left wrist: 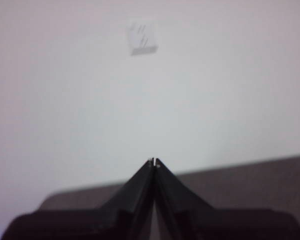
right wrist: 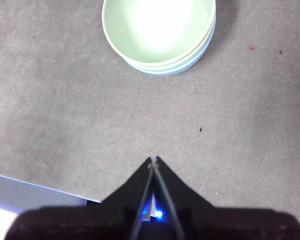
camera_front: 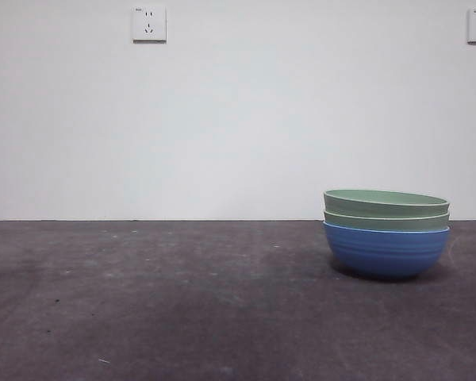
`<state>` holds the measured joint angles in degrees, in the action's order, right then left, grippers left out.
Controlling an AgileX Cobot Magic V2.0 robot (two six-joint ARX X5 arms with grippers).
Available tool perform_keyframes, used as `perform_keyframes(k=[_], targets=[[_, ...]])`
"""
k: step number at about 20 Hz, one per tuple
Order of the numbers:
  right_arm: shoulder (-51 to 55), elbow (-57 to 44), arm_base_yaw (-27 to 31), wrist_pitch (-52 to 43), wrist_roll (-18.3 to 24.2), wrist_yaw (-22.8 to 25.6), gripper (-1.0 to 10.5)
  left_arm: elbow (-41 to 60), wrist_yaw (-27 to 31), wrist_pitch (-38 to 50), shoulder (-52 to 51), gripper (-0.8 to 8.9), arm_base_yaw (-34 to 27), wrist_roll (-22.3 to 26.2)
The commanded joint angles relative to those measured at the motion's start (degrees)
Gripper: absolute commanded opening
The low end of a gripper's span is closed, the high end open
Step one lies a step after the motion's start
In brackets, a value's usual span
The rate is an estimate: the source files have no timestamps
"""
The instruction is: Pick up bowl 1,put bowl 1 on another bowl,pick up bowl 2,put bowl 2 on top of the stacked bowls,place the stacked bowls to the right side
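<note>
From the front, the stacked bowls point(camera_front: 386, 232) sit on the right side of the table point(camera_front: 159, 309): two green ones nested in the blue bowl point(camera_front: 385, 251), so they stay steady. No arm shows here.

The left gripper point(left wrist: 154, 162) is pinched closed, facing the wall.

The right gripper point(right wrist: 153, 160), also closed and empty, looks down into the top green bowl point(right wrist: 157, 30).

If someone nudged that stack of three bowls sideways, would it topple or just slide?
Probably slide. The blue ridged bowl at the bottom looks wide and low, so tipping seems unlikely. The two pale green bowls sit nested deep inside it, so they would likely travel along rather than spill off. All three look rigid, perhaps light plastic, though that is a guess.
</note>
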<state>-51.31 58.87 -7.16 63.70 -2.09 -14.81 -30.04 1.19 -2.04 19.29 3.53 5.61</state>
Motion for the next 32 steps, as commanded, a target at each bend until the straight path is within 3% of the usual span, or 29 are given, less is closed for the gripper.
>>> perform_keyframes(k=[1,5,9,15,21,32], targets=[[0.0,-0.3,0.0,-0.2,0.5,0.2,0.0,9.2,0.3,0.7,-6.2,-0.03,-0.7,0.3],[0.0,-0.3,0.0,-0.2,0.5,0.2,0.0,20.5,0.3,0.7,-14.0,-0.03,-0.8,-1.2],[0.0,-0.3,0.0,-0.2,0.5,0.2,0.0,25.7,0.3,-1.8,-17.6,-0.03,-0.8,-1.5],[0.0,-0.3,0.0,-0.2,0.5,0.2,0.0,26.6,0.3,-10.6,-19.2,-0.03,-0.8,-1.6],[0.0,-0.3,0.0,-0.2,0.5,0.2,0.0,29.7,-0.1,-8.3,-19.2,-0.03,-0.8,-8.6],[0.0,-0.3,0.0,-0.2,0.5,0.2,0.0,29.7,0.2,-8.5,-19.1,-0.03,-0.9,-8.9]])
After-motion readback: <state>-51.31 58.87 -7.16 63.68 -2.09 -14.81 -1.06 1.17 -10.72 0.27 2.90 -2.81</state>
